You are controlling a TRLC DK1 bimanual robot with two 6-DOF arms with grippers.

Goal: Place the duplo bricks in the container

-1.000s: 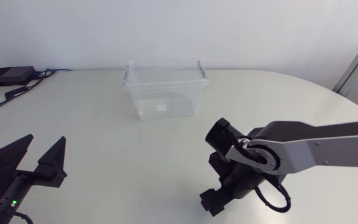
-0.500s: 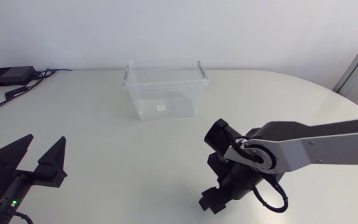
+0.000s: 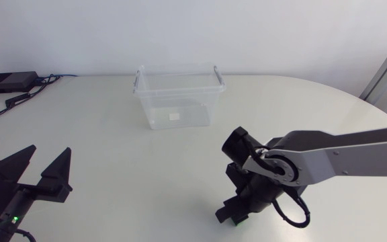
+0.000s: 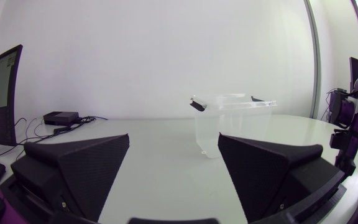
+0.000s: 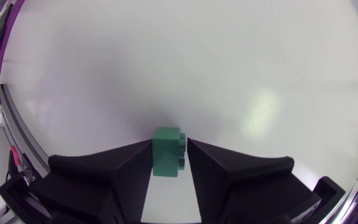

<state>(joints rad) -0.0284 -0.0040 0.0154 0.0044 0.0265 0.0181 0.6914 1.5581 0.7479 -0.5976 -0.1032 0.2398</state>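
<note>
A green duplo brick point(image 5: 166, 158) lies on the white table, seen best in the right wrist view, with both black fingers pressed against its two sides. My right gripper point(image 5: 169, 143) is shut on it; in the head view this gripper point(image 3: 231, 215) points down at the table top, hiding most of the brick. The clear plastic container point(image 3: 179, 97) stands with nothing in it at the back centre, well beyond the right gripper. My left gripper point(image 3: 48, 156) rests open at the front left, holding nothing, and faces the container point(image 4: 232, 121) from a distance.
A black box point(image 3: 9, 82) with cables lies at the far back left corner. Open table top spreads behind the right gripper. My right arm point(image 4: 353, 118) shows at the side of the left wrist view.
The right gripper's fingers have come together around the green brick while staying low over the same spot. The left arm has not moved.
</note>
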